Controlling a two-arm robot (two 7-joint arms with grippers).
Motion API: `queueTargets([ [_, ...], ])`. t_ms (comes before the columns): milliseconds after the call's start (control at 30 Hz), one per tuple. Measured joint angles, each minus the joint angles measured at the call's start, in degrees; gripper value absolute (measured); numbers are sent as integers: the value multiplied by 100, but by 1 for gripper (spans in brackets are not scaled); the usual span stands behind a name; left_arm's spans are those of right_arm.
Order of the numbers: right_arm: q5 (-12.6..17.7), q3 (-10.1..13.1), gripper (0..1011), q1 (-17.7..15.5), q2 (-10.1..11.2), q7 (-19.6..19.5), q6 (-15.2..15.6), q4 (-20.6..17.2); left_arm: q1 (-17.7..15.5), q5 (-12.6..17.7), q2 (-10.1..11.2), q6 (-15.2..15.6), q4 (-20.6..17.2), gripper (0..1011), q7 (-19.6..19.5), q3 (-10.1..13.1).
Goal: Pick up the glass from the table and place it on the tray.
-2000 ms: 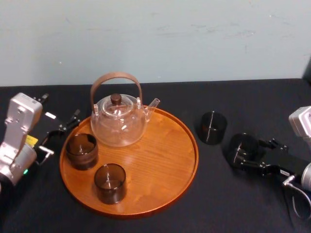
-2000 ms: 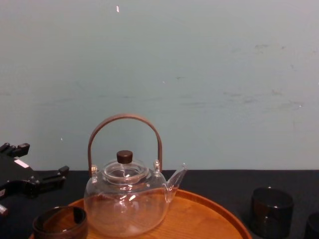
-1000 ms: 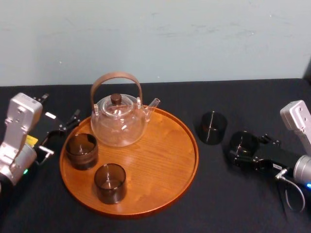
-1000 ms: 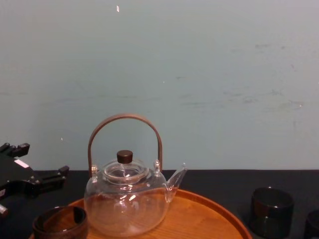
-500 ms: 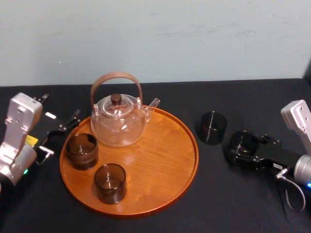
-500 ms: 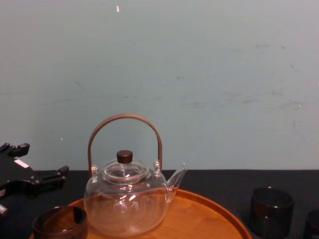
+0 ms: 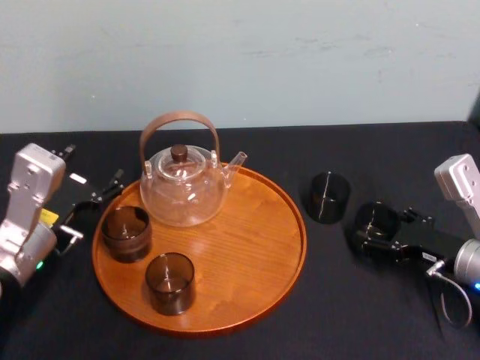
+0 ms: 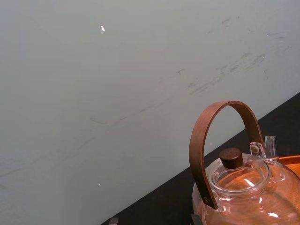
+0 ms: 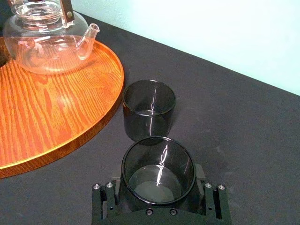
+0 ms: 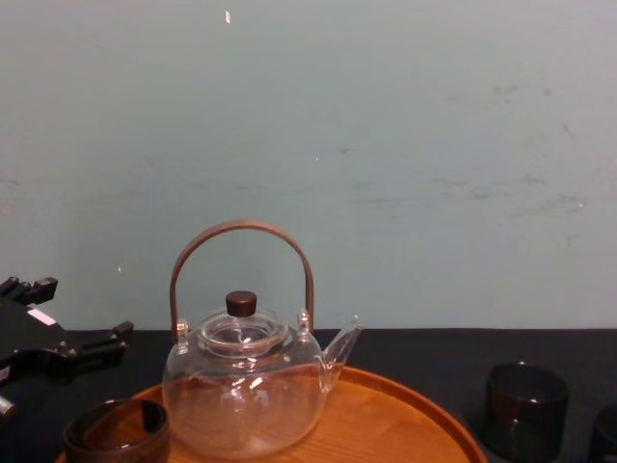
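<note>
right gripper (image 7: 369,231) clamped around glass (image 9: 158,174) | glass on counter (image 7: 337,307), right of tray (image 7: 255,255) | left gripper (image 7: 91,206) spread wide, left of tray

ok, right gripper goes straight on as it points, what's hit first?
Apart from the glass the right gripper sits around, probably the second glass just ahead on the table; the tray lies to the side. Left gripper idles beside the tray.
</note>
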Motion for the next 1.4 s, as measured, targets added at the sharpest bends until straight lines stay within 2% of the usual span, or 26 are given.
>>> queueTargets([
  [300, 180, 34, 903, -22, 167, 221, 68, -206, 0, 0, 0, 0, 0, 1001, 0, 0],
  [633, 442, -26, 903, -15, 511, 560, 237, -556, 0, 0, 0, 0, 0, 1001, 0, 0],
  [800, 516, -222, 903, 75, 728, 838, 331, -727, 0, 0, 0, 0, 0, 1001, 0, 0],
  [1033, 519, -465, 903, 247, 845, 1003, 358, -834, 0, 0, 0, 0, 0, 1001, 0, 0],
  [1400, 444, -877, 903, 599, 802, 1133, 258, -870, 0, 0, 0, 0, 0, 1001, 0, 0],
])
